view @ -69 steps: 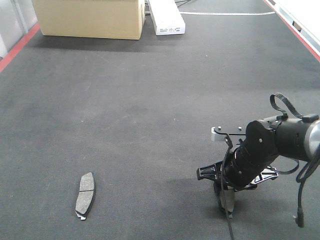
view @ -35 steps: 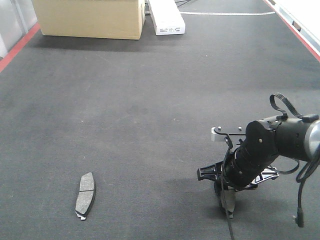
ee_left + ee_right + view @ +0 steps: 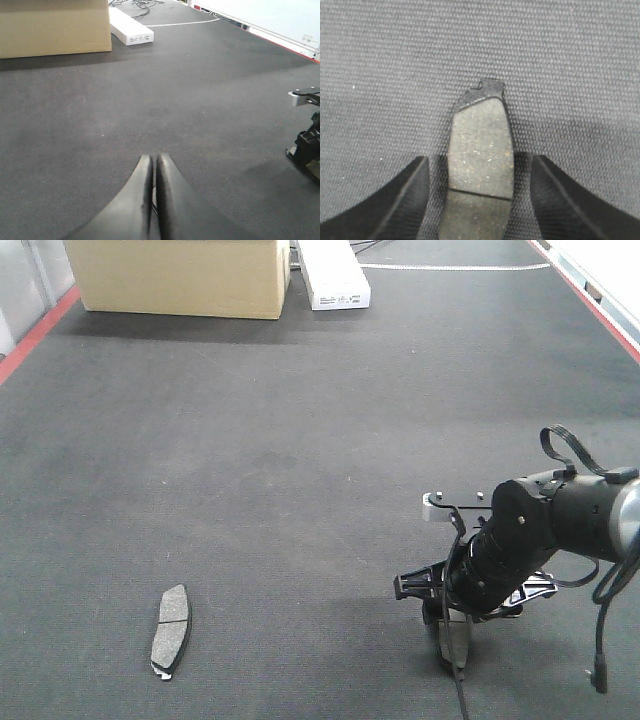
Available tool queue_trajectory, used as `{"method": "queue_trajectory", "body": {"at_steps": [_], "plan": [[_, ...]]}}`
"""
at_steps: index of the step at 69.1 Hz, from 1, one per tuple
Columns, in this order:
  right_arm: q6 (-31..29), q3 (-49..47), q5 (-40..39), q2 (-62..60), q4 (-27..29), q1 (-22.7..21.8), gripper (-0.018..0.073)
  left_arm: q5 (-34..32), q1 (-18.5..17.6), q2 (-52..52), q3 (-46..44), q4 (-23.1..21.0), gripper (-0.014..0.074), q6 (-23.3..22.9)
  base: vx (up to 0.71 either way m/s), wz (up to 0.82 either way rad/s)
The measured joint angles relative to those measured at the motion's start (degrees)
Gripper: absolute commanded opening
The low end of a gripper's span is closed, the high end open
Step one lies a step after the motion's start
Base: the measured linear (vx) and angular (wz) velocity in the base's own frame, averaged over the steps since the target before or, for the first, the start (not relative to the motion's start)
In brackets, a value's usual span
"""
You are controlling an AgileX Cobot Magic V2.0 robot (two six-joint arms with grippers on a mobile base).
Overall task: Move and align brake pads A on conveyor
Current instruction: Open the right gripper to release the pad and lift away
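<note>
Straddling a brake pad (image 3: 481,130) lying flat on the belt (image 3: 570,60), the right pincer (image 3: 479,167) is seen open, the left pincer (image 3: 154,175) shut on nothing. The pad could be skewed or skidded if one finger (image 3: 405,200) is landed first. Its long axis is set between the fingers, notched end pointed away from the wrist.

The left hand (image 3: 153,161) hangs closed above the conveyor (image 3: 125,100).

Brake pads (image 3: 171,630): two in sight, the second pad (image 3: 480,150) over to the left. Conveyor (image 3: 300,440): one; pincers: two, the left pincer (image 3: 154,162) and the right pincer (image 3: 479,165). Cardboard box (image 3: 180,275): one; white carton (image 3: 332,275): one.
</note>
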Motion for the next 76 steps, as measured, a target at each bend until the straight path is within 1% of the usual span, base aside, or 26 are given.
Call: {"method": "queue_trajectory", "body": {"at_steps": [3, 15, 22, 28, 37, 47, 54, 64, 76], "plan": [[0.3, 0.0, 0.2, -0.8, 0.0, 0.0, 0.0439, 0.0, 0.0, 0.0, 0.0, 0.0, -0.0006, 0.0, 0.0, 0.0], [4.4, 0.0, 1.2, -8.1, -4.4, 0.0, 0.0437, 0.0, 0.0, 0.0, 0.0, 0.0, -0.0006, 0.0, 0.0, 0.0], [5.7, 0.2, 3.2, -14.1, -6.5, 0.0, 0.0414, 0.0, 0.0, 0.0, 0.0, 0.0, -0.0006, 0.0, 0.0, 0.0], [5.9, 1.9, 3.5, -19.8, -6.9, 0.0, 0.0358, 0.0, 0.0, 0.0, 0.0, 0.0, -0.0006, 0.0, 0.0, 0.0], [5.2, 7.1, 2.8, -28.9, -6.9, 0.0, 0.0239, 0.0, 0.0, 0.0, 0.0, 0.0, -0.0006, 0.0, 0.0, 0.0], [2.3, 13.9, -0.2, -40.6, -7.4, 0.0, 0.0088, 0.0, 0.0, 0.0, 0.0, 0.0, -0.0006, 0.0, 0.0, 0.0], [0.2, 18.5, -2.3, -48.0, -8.9, 0.0, -0.0007, 0.0, 0.0, 0.0, 0.0, 0.0, -0.0006, 0.0, 0.0, 0.0], [-0.9, 24.5, -5.7, -58.3, -11.5, 0.0, -0.001, 0.0, 0.0, 0.0, 0.0, 0.0, -0.0006, 0.0, 0.0, 0.0], [-1.2, 31.0, -12.4, -68.7, -12.2, 0.0, -0.001, 0.0, 0.0, 0.0, 0.0, 0.0, -0.0006, 0.0, 0.0, 0.0]]}}
